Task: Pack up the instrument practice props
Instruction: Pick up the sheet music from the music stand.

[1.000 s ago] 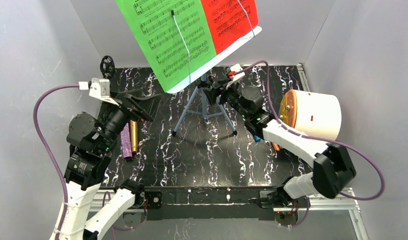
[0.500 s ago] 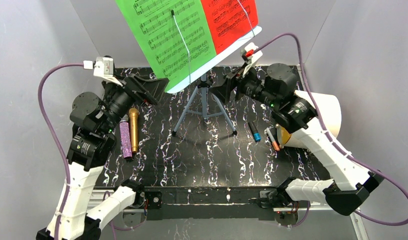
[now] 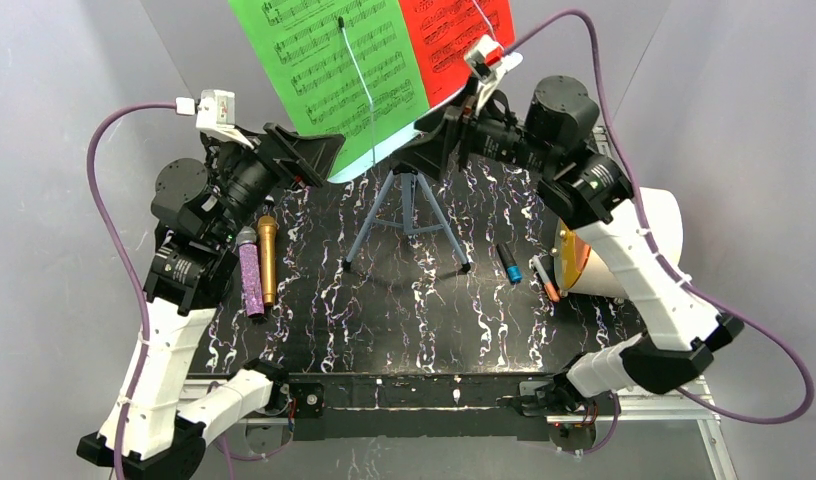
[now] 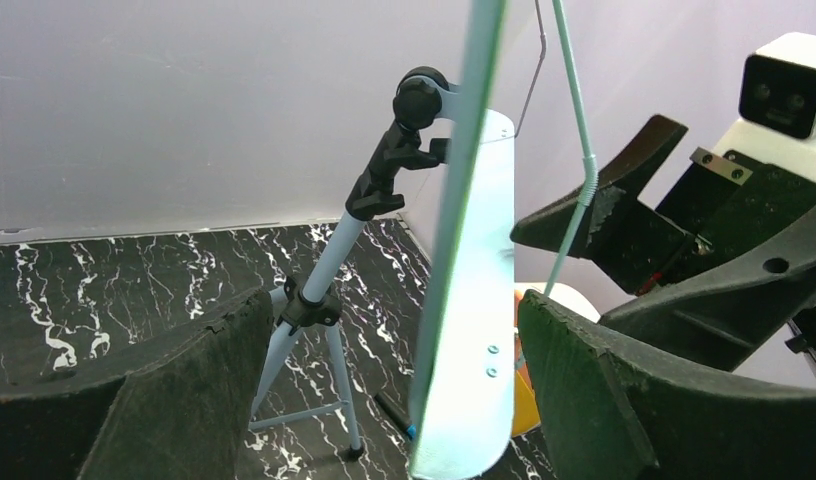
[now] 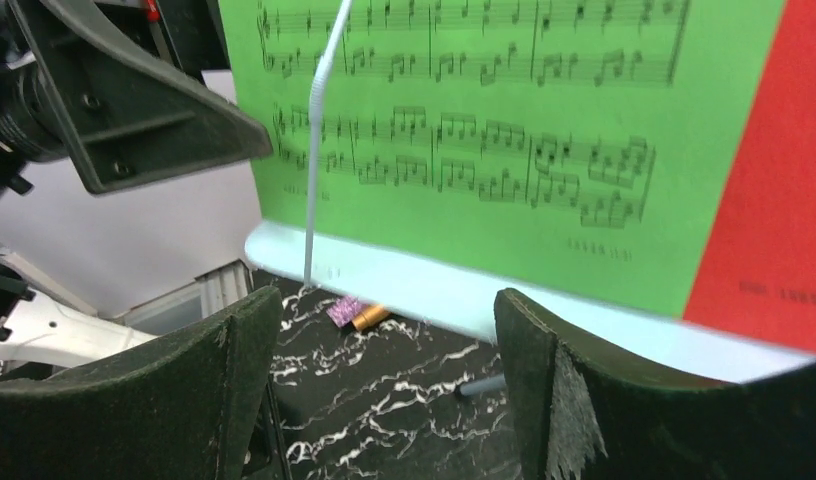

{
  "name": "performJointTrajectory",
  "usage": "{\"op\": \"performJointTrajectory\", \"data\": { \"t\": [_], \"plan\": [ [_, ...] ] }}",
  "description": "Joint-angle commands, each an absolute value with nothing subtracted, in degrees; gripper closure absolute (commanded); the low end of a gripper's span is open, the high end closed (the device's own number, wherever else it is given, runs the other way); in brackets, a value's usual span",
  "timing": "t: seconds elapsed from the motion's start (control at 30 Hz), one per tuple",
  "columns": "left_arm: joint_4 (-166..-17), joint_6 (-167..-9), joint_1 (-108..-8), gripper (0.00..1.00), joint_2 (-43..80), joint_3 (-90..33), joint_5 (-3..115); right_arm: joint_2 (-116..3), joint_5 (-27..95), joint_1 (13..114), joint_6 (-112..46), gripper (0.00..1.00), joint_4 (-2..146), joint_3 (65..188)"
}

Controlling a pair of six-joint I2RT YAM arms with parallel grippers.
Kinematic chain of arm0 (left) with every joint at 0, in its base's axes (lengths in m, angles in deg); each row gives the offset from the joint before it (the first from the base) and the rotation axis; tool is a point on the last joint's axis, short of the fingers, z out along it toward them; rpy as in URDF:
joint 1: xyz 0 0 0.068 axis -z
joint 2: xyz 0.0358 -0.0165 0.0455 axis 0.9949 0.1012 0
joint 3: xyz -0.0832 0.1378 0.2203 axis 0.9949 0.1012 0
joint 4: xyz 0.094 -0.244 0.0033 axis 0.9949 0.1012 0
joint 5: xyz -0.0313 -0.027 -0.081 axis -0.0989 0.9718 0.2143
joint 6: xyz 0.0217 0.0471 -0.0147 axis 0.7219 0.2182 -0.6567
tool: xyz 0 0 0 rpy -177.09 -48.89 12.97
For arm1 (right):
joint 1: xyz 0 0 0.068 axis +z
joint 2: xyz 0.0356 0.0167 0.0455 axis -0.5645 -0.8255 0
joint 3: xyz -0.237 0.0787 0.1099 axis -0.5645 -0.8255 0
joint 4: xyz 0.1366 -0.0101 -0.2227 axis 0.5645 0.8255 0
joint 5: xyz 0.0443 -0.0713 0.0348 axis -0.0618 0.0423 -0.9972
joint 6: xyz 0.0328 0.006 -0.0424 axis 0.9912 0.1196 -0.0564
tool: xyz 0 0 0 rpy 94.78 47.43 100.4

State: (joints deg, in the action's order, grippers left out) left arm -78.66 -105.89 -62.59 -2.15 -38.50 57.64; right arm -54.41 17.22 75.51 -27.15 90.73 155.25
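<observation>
The pale blue music rack (image 3: 386,152) stands on its tripod legs (image 3: 409,215) at the back, holding a green score sheet (image 3: 334,60) and a red score sheet (image 3: 454,35). My left gripper (image 3: 319,155) is open, its jaws either side of the rack's lower left end (image 4: 474,330), seen edge-on and not pinched. From the right, my right gripper (image 3: 434,140) is open just below the rack's ledge (image 5: 414,285), under the green sheet (image 5: 504,120). A gold microphone (image 3: 268,260) and a purple glitter microphone (image 3: 250,280) lie side by side at the left.
A white cylinder with an orange lid (image 3: 624,250) lies on its side at the right. A blue-tipped pen (image 3: 510,265) and an orange-tipped one (image 3: 549,285) lie beside it. Grey walls close in the marbled black table (image 3: 404,320) on three sides.
Both arms rose and closed in on the rack's lower edge. The right gripper came up from beside the tripod; the left moved right to the rack's left end.
</observation>
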Motion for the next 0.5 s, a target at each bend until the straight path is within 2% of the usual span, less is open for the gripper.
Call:
{"op": "performJointTrajectory", "data": {
  "t": [0.0,0.17,0.47],
  "plan": [
    [-81.11,-106.08,-62.31,0.11,-1.73,-40.87,56.76,-59.38,12.57,75.42,-24.97,0.15,86.00,162.92],
    [-81.55,-105.56,-62.31,0.14,-1.05,-41.50,55.25,-63.60,10.97,75.41,-23.49,0.17,85.22,169.03],
    [-81.44,-103.15,-62.31,0.24,-0.59,-42.38,53.09,-66.36,6.54,75.53,-19.01,0.20,78.02,171.91]
  ]
}}
